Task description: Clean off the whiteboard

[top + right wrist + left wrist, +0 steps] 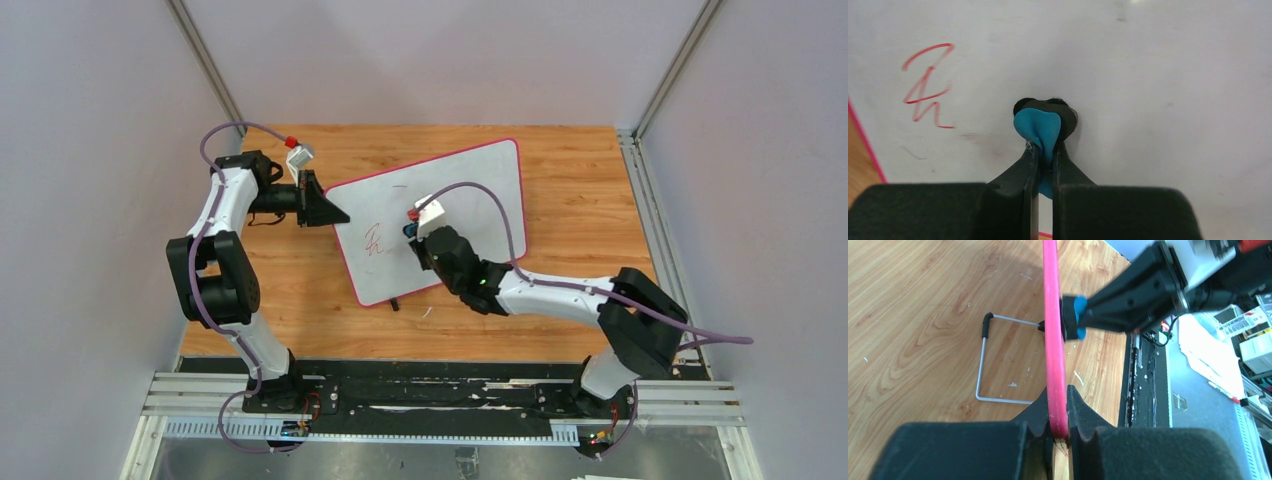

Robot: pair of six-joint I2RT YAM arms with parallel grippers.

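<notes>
Pinching the blue eraser [1039, 126], right fingers [1017, 181] hide its lower half.

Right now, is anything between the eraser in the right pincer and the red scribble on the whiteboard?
Nothing visible. The blue eraser, held by the right pincer, sits on the whiteboard, and only bare white surface lies between it and the red scribble. The left pincer clamps the pink edge, off that path.

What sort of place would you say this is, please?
Probably a robotics lab cell: left arm and right arm bolted to a rail, grey enclosure panels, cluttered bench beyond the table.
</notes>
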